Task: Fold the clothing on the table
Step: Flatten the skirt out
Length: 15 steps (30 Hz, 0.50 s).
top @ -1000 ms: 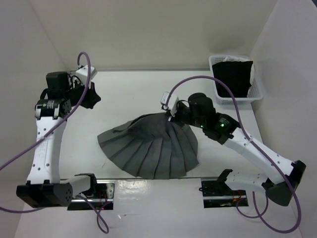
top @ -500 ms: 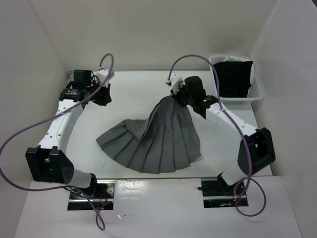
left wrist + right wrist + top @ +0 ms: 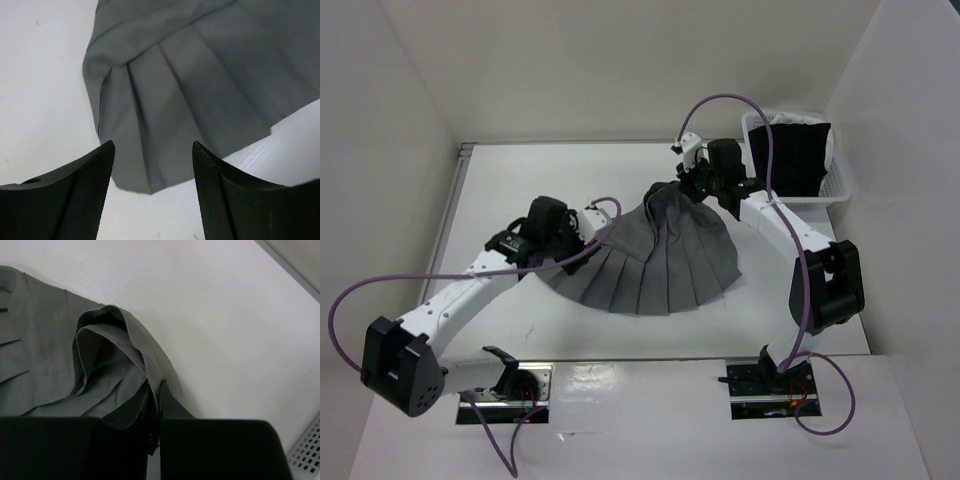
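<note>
- white walls close in a white table [image 3: 510,185] with a thin metal rim; both arms reach out over it from the near edge.
- grey pleated skirt [image 3: 665,262] lies fanned across the middle of the table, its wide hem toward the near edge and the pleats narrowing toward the far right.
- right gripper [image 3: 686,188] sits at the narrow end of the skirt, clamped on the waistband [image 3: 142,352].
- from the right wrist camera, the ribbed band runs down into the closed dark fingers [image 3: 215,450]. a loop of it stands up off the surface beside them, with the lining showing inside.
- that end of the skirt is bunched and raised, while the rest of the fabric lies flat on the table.
- left gripper [image 3: 590,232] hangs over the skirt's left edge, jaws spread wide and holding nothing.
- from the left wrist camera, the two mesh-textured fingers [image 3: 85,195] frame the skirt's left corner, which lies below the gap. one pleat there is folded back on itself. the tips do not touch the cloth.
- small white slatted basket [image 3: 840,188] stands in the far right corner of the table, just beyond the right arm, with a black garment [image 3: 795,155] in it.
- purple cables [image 3: 380,290] loop from both arms.
</note>
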{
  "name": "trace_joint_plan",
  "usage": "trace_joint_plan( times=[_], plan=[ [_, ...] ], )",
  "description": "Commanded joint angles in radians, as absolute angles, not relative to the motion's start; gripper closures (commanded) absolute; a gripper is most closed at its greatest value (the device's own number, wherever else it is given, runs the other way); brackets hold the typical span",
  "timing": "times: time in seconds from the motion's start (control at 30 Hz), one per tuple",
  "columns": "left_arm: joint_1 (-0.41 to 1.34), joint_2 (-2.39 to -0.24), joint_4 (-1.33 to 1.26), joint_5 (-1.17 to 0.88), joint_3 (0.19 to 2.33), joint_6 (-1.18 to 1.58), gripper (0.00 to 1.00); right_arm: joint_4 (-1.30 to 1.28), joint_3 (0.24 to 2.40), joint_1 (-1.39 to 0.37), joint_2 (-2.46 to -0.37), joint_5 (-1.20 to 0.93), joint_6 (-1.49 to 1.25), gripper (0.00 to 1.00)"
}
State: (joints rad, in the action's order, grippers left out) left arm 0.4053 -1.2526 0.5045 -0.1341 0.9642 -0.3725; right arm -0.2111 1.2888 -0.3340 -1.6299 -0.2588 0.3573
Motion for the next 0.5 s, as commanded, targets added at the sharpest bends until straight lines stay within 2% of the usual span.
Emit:
trace_joint_plan(
  times=[0.0,0.27,0.47],
  plan=[
    [0.494,-1.181,0.291,-0.051,0.904,-0.387,0.29,-0.198,1.351,-0.336,-1.651,-0.307,0.324,1.00],
    [0.702,-1.262,-0.032,0.144,0.769,-0.429,0.29,-0.229,1.370,-0.336,-1.694,-0.328,0.305,1.00],
    [0.764,-1.419,-0.104,0.166,0.811,-0.449,0.29,-0.256,1.381,-0.302,-1.703,-0.342,0.295,1.00]
  ],
)
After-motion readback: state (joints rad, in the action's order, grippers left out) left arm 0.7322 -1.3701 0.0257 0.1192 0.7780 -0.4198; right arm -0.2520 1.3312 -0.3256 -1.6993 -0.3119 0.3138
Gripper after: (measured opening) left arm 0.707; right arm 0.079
